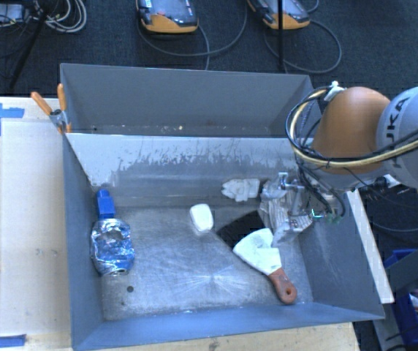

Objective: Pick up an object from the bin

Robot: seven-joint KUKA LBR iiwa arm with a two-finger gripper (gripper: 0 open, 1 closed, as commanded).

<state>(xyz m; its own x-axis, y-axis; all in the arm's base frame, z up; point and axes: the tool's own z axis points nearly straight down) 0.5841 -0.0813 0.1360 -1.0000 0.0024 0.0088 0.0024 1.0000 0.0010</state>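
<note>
Around your claw, at the right side of the grey metal bin, several things crowded close. A white scraper with a reddish-brown handle lay on the floor of the bin, its blade just beside the claw's tip and its handle pointing toward the near right corner. A black flat piece lay touching the blade's left edge. A crumpled white wad sat against the back wall, just left of the claw. You could not tell whether the claw was apart or together.

A small white block lay near the middle, and a crushed clear bottle with a blue cap lay well apart at the left wall.

Beyond the bin, dark carpet carried cables and two orange-and-black devices.
</note>
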